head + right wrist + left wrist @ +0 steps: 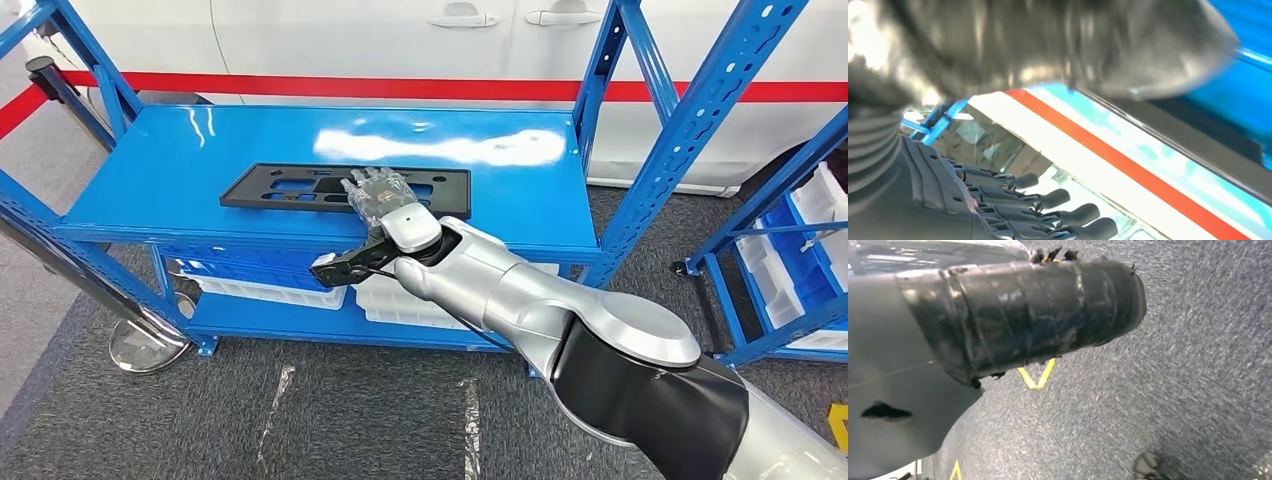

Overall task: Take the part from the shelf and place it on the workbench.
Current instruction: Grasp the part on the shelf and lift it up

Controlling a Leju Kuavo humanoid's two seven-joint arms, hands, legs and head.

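Note:
The part (280, 187) is a flat black plastic panel with cut-outs, lying along the front of the blue shelf top (180, 150). My right hand (385, 200) reaches over the panel's right half, fingers spread and stretched above it, holding nothing. In the right wrist view its dark fingers (1058, 197) are straight, the grey thumb stands well apart, and the panel's dark edge (1208, 150) runs past them. Whether the hand touches the panel I cannot tell. My left hand (893, 390) appears as a black cover hanging over carpet, its fingers hidden.
White and blue bins (290, 290) fill the lower shelf. Blue uprights (690, 130) stand close to the right of my arm. A second rack with bins (800, 240) is at far right. A round metal stand base (145, 345) sits on the floor at left. A white car (400, 40) is behind.

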